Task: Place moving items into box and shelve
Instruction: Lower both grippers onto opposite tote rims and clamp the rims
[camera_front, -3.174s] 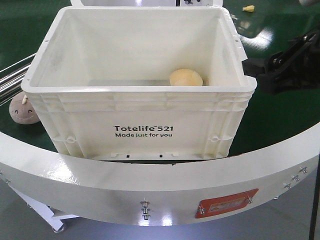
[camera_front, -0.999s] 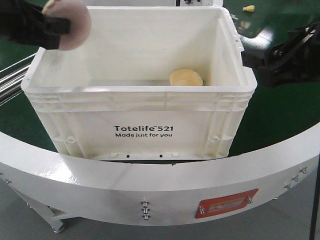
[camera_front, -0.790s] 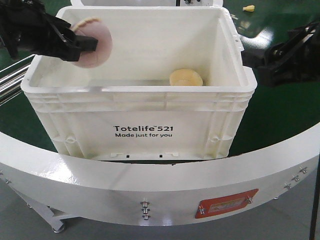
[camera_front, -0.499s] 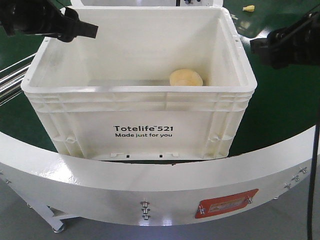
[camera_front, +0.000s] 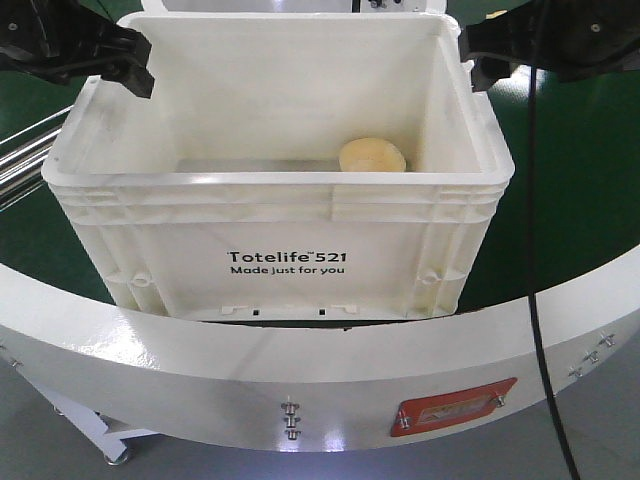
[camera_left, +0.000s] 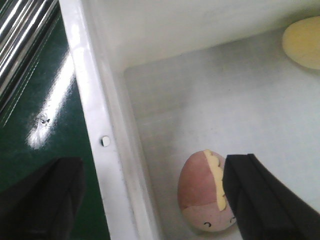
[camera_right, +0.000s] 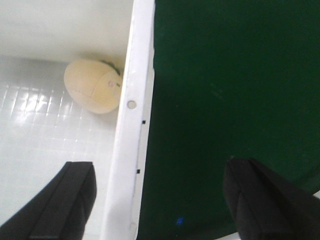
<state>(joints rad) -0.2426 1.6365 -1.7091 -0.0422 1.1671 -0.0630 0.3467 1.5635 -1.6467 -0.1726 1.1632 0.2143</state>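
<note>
Left hand (camera_left: 150, 197) and right hand (camera_right: 167, 200) splayed wide and empty astride opposite walls of the box (camera_front: 280, 185), pink plush (camera_left: 200, 200) and yellow plush (camera_right: 92, 85) already inside; apparently leaves only gripping and shelving.

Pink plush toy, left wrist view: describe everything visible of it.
The pink plush toy is egg-shaped, of soft-looking fabric: darker pink above, paler face below with stitched marks, a yellow scalloped strip along one side. It lies on the floor of the white box, near a side wall, ungripped; the open left claw hides its edge.

Black left pincer (camera_left: 152, 161), black cable (camera_front: 529, 220)
</note>
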